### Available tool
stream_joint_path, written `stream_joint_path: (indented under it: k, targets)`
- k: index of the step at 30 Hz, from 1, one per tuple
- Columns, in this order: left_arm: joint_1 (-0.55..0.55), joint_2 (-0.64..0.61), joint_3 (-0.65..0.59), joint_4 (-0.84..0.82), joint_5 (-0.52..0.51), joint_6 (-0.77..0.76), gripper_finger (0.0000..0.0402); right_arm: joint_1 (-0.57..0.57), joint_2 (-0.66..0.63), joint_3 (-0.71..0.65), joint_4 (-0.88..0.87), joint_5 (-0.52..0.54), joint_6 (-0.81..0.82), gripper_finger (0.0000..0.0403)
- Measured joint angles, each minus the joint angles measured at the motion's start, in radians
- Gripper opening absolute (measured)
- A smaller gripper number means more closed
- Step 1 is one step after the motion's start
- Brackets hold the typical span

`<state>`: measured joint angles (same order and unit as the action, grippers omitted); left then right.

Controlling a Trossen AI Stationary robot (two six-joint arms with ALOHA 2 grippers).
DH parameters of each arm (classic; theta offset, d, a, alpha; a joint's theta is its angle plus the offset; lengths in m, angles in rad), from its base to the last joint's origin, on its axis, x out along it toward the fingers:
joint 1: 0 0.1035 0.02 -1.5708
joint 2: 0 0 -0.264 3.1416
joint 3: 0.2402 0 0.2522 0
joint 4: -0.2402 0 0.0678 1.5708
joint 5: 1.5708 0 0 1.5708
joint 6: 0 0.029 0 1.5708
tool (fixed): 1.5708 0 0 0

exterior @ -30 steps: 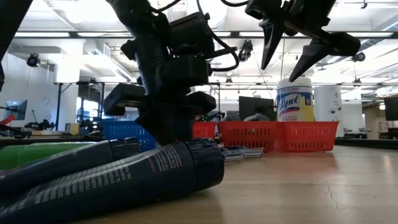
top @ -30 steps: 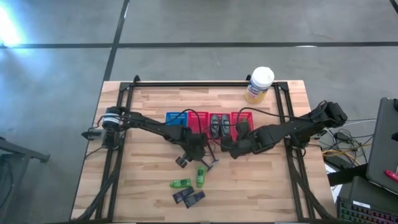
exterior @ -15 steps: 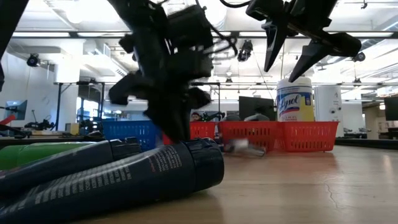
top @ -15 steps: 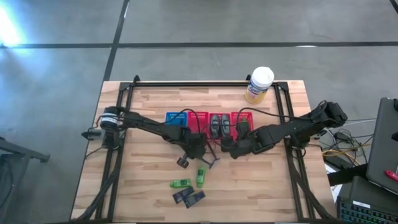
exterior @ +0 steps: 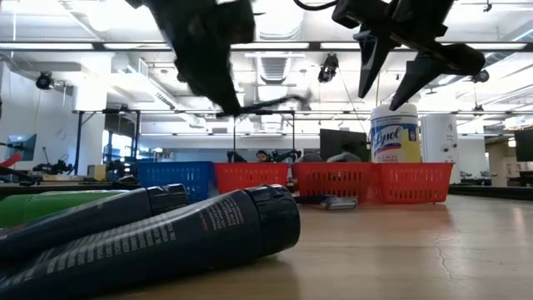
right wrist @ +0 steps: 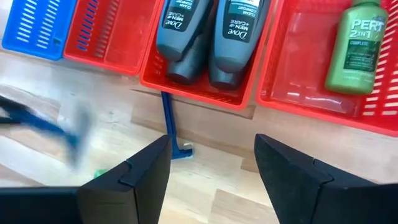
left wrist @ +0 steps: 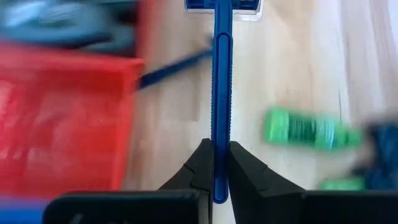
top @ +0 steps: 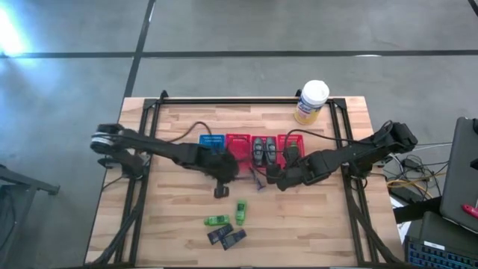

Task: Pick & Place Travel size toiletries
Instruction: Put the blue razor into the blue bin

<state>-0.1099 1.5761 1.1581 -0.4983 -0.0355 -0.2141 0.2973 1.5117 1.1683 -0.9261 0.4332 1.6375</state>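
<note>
My left gripper [left wrist: 220, 148] hangs above the table's middle [top: 228, 173] and is shut on a blue razor [left wrist: 221, 74], which also shows in the low view [exterior: 279, 102]. A second razor [right wrist: 169, 121] lies flat on the wood in front of the red baskets. My right gripper [right wrist: 211, 171] stands open above that spot [top: 276, 178] and touches nothing. Two grey bottles [right wrist: 211, 37] lie in one red basket [right wrist: 155, 78], and a green bottle [right wrist: 357, 46] lies in the neighbouring one. Two green bottles [top: 228, 217] and dark tubes [top: 226, 237] lie near the front edge. My left gripper pinches the razor's handle near its free end [left wrist: 221, 134] between its two fingers. The fingers slant down from the table's left, and the handle runs on straight ahead of them, with the head [left wrist: 222, 5] farthest away. The razor is lifted clear of the table.
A blue basket [top: 211, 142] and three red ones [top: 237, 146] stand in a row at mid-table. A white-lidded canister [top: 311, 102] stands at the far right. In the low view the dark tubes [exterior: 166, 229] lie close in front. Bare wood lies left and right of the baskets.
My left gripper has risen from the table with the razor, rolling its wrist as it went. The razor, which lay on the wood, now hangs clear of it. My right gripper has kept its place.
</note>
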Motion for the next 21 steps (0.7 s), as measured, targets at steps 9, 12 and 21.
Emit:
stream_joint_path:
  k: [9, 12, 21]
  targets:
    - [-0.09, -0.315, -0.274, 0.042, -0.307, -0.756, 0.0026, 0.004, -0.006, 0.0, -0.009, 0.034, -0.089, 0.0248]
    - [-0.122, -0.407, -0.388, 0.052, -0.395, -0.952, 0.0026, 0.005, -0.006, 0.0, -0.002, 0.042, -0.102, 0.0255]
    - [-0.061, -0.54, -0.602, 0.18, -0.483, -1.224, 0.0026, 0.022, -0.006, 0.0, 0.042, 0.041, -0.105, 0.027]
